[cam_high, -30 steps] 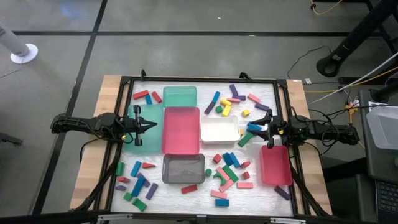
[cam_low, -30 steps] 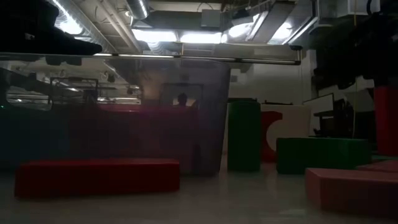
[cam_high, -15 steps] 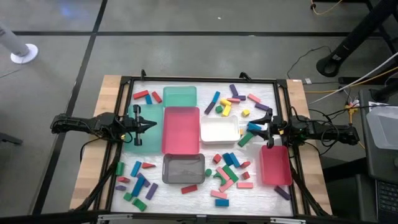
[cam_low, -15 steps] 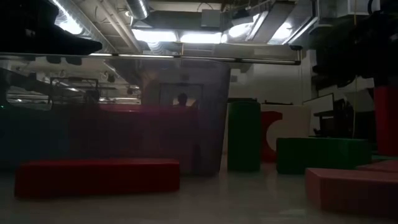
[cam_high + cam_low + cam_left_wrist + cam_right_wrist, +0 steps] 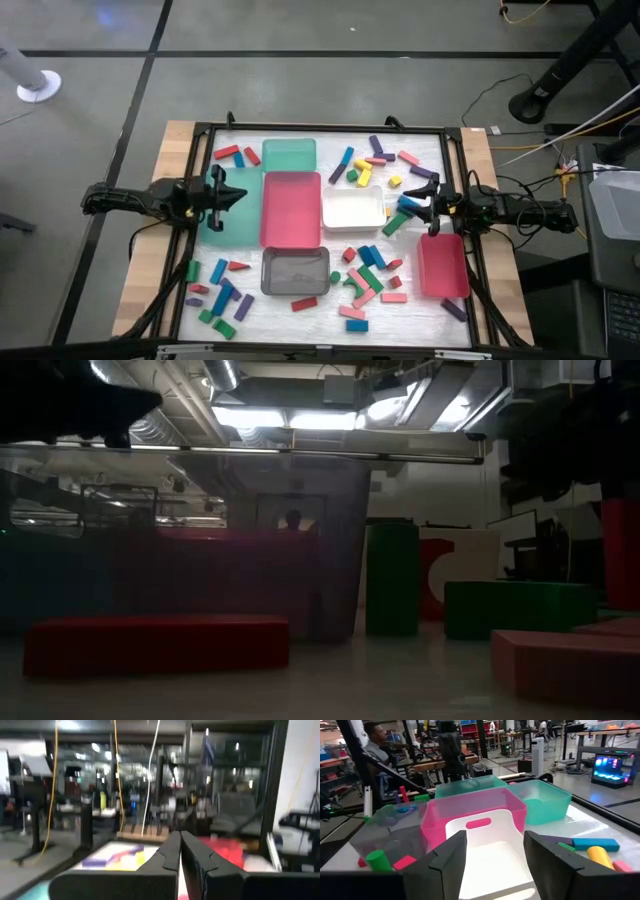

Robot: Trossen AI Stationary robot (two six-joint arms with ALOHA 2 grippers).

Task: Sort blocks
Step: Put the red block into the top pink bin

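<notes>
Blocks in red, pink, blue, green, purple and yellow lie flat on the table in four groups: far left (image 5: 232,155), far right (image 5: 375,165), near left (image 5: 215,295) and near right (image 5: 365,280). My left gripper (image 5: 241,196) hovers shut over the teal tray (image 5: 218,222) at the table's left; its fingers (image 5: 180,851) meet and hold nothing. My right gripper (image 5: 404,205) is open and empty just right of the white tray (image 5: 352,208); the white tray (image 5: 485,850) shows between its fingers. A blue bar (image 5: 408,204) lies below it.
A pink tray (image 5: 291,208) stands mid-table, a green tray (image 5: 289,155) beyond it, a grey tray (image 5: 295,270) nearer, a red tray (image 5: 443,265) near right. The low view shows a red bar (image 5: 155,643) and a green cylinder (image 5: 392,578). A person (image 5: 375,737) sits beyond the table.
My left gripper has drawn back a little toward the table's left edge and risen; its dark shape in the low view has moved up. It stays shut. No block or tray has moved.
</notes>
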